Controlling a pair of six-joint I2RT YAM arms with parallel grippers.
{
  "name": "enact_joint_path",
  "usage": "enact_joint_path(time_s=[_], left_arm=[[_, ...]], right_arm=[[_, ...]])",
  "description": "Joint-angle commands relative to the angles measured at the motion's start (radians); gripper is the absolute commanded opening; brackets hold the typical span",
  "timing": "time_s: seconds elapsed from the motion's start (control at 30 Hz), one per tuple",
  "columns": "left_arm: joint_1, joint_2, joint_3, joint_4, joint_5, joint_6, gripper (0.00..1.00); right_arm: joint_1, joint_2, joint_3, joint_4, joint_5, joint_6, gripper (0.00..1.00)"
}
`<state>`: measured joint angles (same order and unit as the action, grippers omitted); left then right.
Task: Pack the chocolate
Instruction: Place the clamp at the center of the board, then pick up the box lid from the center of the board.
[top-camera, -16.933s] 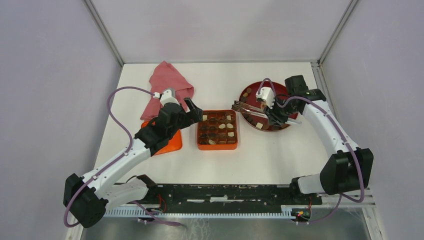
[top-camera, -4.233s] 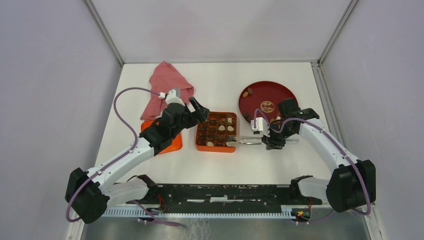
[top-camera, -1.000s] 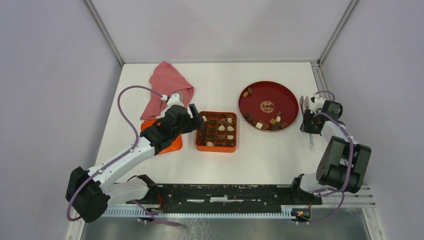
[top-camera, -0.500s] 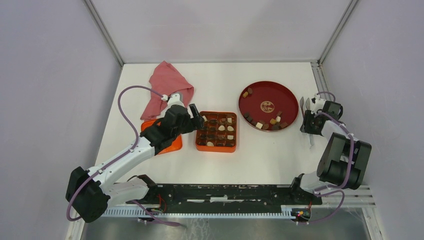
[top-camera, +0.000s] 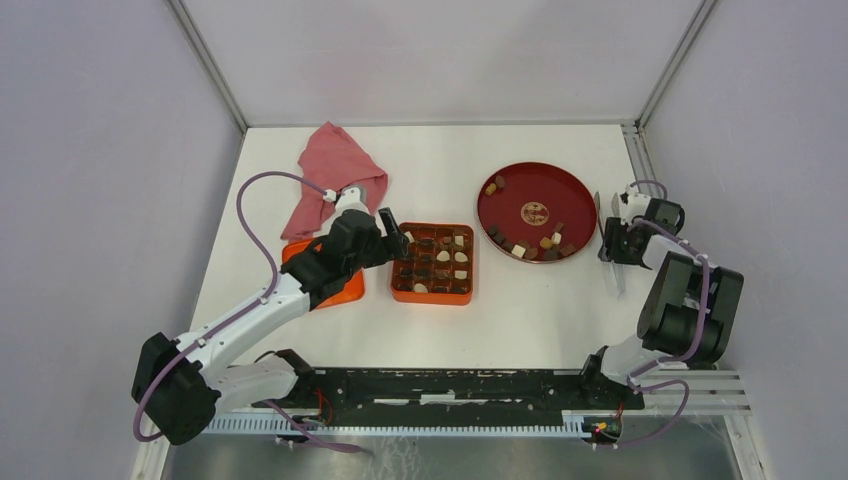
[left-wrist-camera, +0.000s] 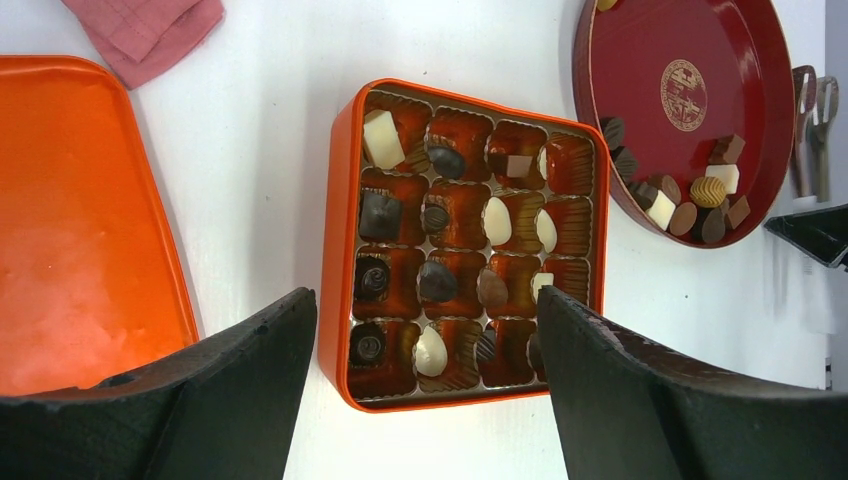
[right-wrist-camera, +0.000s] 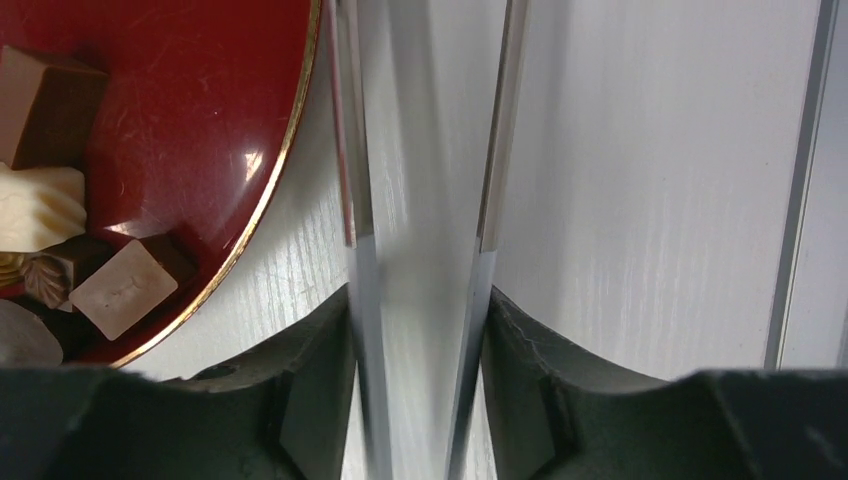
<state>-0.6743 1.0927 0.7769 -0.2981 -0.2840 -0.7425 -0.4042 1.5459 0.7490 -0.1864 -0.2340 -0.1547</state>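
The left gripper (left-wrist-camera: 422, 305) is hovering wide-jawed over the orange box (left-wrist-camera: 335, 250), where most chocolate (left-wrist-camera: 437, 281) is sitting in cells; more pieces are waiting on the red plate (left-wrist-camera: 640, 60). Right of it, the right gripper (right-wrist-camera: 418, 300) is clasping the tongs (right-wrist-camera: 352, 150), so setting them down on the table seems underway; next, letting go of them

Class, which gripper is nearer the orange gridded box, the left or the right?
Left. The left gripper hovers open at the left edge of the orange box; the right gripper is past the red plate, around the tongs.
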Motion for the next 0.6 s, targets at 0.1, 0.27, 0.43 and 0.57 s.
enact_joint_path(time_s=[0.1, 0.27, 0.43, 0.57], left_arm=[[0.002, -0.016, -0.002, 0.02, 0.003, -0.032, 0.86], [-0.003, -0.028, 0.034, 0.004, 0.016, -0.028, 0.85], [-0.006, -0.049, 0.105, -0.026, 0.014, 0.007, 0.85], [-0.006, -0.103, 0.118, 0.101, 0.082, 0.004, 0.84]], right_arm=[[-0.006, 0.06, 0.001, -0.053, 0.003, -0.043, 0.57], [-0.021, 0.026, 0.05, -0.117, -0.008, -0.075, 0.63], [-0.031, -0.097, 0.197, -0.196, -0.17, -0.211, 0.68], [-0.03, -0.145, 0.253, -0.212, -0.459, -0.309, 0.76]])
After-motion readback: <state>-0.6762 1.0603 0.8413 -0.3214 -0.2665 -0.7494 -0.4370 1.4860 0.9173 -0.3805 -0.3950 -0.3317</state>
